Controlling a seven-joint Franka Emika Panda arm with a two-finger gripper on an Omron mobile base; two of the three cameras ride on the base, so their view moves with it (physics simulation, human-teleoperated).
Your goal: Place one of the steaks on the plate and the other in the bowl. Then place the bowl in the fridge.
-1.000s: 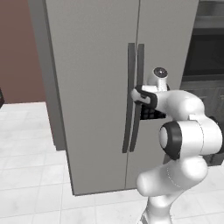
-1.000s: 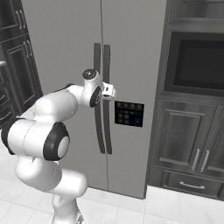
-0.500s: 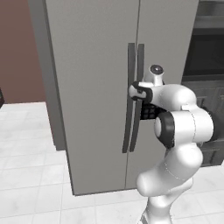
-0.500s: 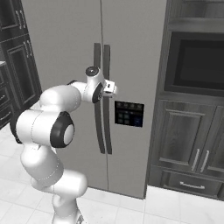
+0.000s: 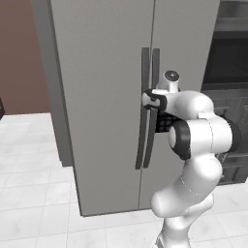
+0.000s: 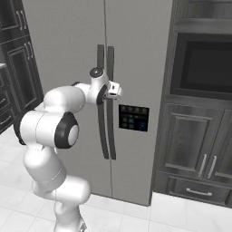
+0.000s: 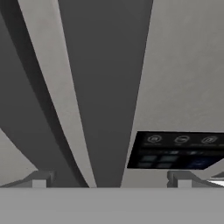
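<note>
The fridge [image 5: 97,97] [image 6: 68,45] stands tall and grey straight ahead, both doors shut. Two long dark handles [image 5: 144,111] [image 6: 110,127] run down its middle seam. My gripper [image 5: 151,99] [image 6: 118,90] [image 7: 111,181] is open, at mid height on the right door's handle [image 7: 105,87]. In the hand view that handle runs up between the two fingertips [image 7: 39,179], and I cannot tell whether they touch it. Nothing is held. The steaks, the plate and the bowl are out of view.
A dark control panel [image 6: 133,118] [image 7: 179,151] sits on the right door beside the handle. A built-in oven [image 6: 206,68] [image 5: 227,58] over dark cabinets [image 6: 195,145] stands right of the fridge. More dark cabinets [image 6: 18,59] are at the left. The floor is pale tile [image 5: 34,193].
The hand has moved in toward the fridge's handles and the elbow has swung up closer to the door. The jaws have stayed open.
</note>
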